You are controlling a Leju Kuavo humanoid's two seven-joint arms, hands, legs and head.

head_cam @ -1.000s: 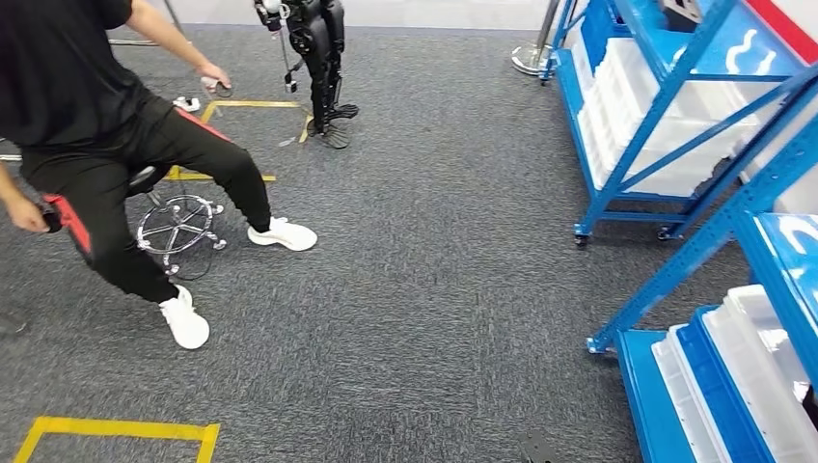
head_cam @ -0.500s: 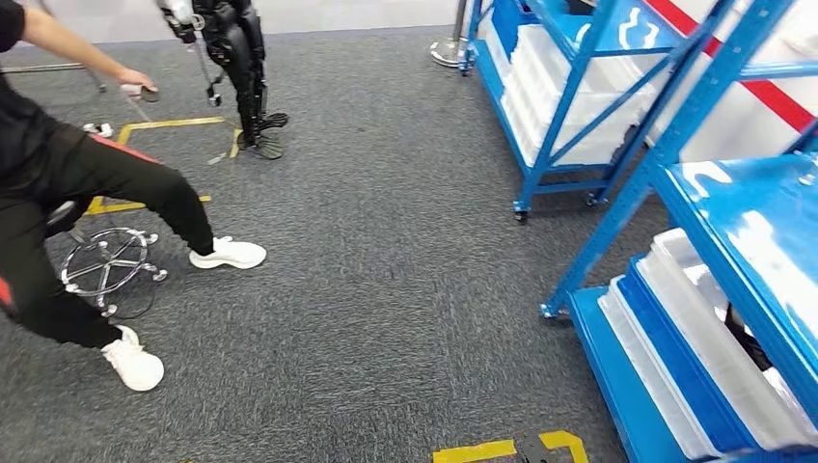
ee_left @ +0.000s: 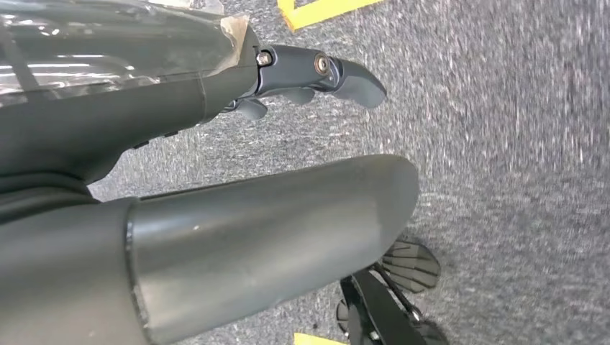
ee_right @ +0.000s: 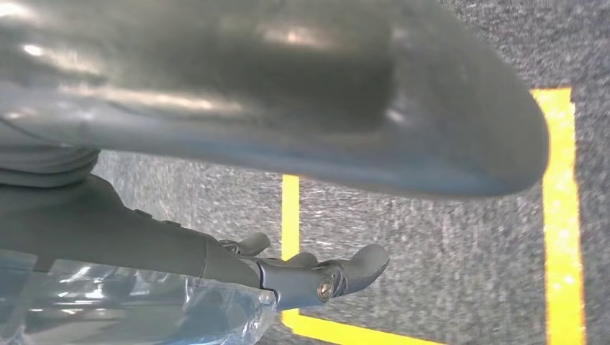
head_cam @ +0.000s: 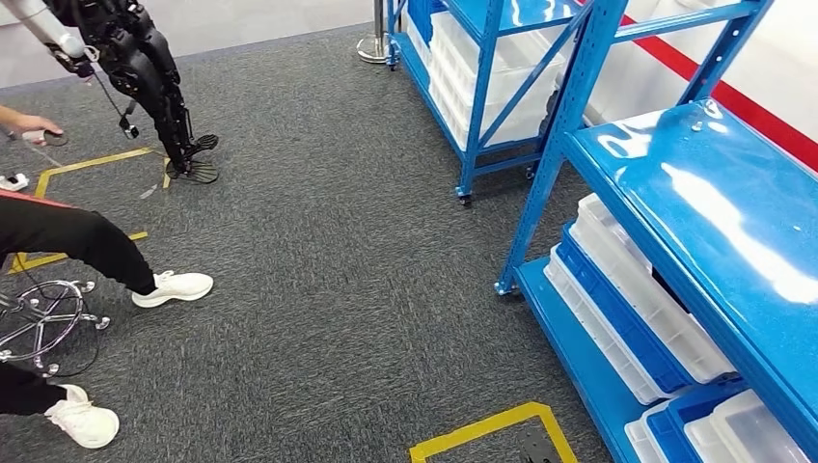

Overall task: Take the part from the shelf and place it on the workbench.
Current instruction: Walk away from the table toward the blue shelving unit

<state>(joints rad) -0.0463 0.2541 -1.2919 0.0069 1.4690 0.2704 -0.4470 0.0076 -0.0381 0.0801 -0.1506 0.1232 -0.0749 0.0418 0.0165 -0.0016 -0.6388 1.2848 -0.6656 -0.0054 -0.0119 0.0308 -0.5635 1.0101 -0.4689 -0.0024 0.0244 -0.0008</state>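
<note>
Shelf (head_cam: 675, 207) stands at my right on grey carpet (head_cam: 338, 289), white bins (head_cam: 637, 289) beneath; I cannot make out the part. My left hand (ee_left: 316, 75) and right hand (ee_right: 324, 277) hang with fingers apart, holding nothing.

At my three o'clock stands a blue metal shelf rack (head_cam: 675, 193), its glossy top bare, white plastic bins (head_cam: 648, 289) on its lower tier. It rests on dark grey carpet (head_cam: 338, 270) marked with yellow tape (head_cam: 487, 428).
</note>
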